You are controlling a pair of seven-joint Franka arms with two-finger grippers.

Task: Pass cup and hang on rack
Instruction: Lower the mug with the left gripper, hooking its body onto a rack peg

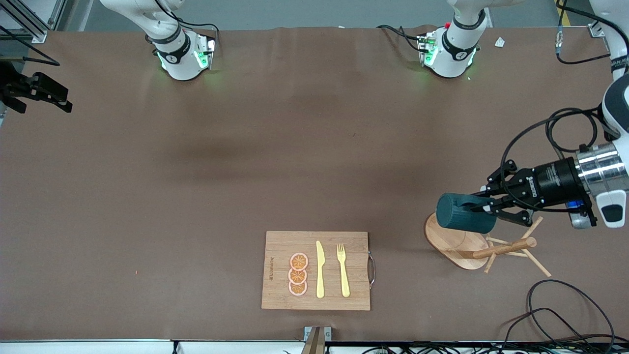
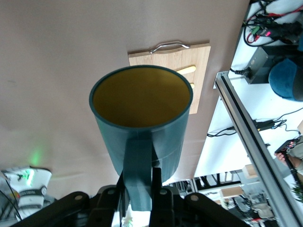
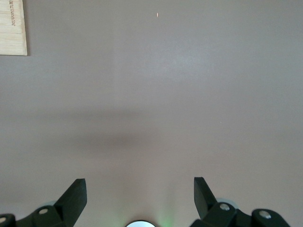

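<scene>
Over the rack point(image 1: 459, 246), the left tool point(image 1: 484, 209) grips the cup point(image 1: 462, 212) by its handle, fingers point(image 2: 156, 182) clamped on either side of it. The cup lies on its side in the air, long axis level, mouth turned toward the tool; the wrist view shows it empty. Just beneath the tool, the rack's pegs point(image 1: 533, 228) fan out, so the handle must come down onto one. The right tool point(image 3: 139, 196) waits with jaws spread over bare counter point(image 1: 196, 172), well apart from the rack. A cutting board point(image 1: 317, 270) carries orange slices point(image 1: 298, 274), a knife point(image 1: 320, 269) and a fork point(image 1: 343, 270).
</scene>
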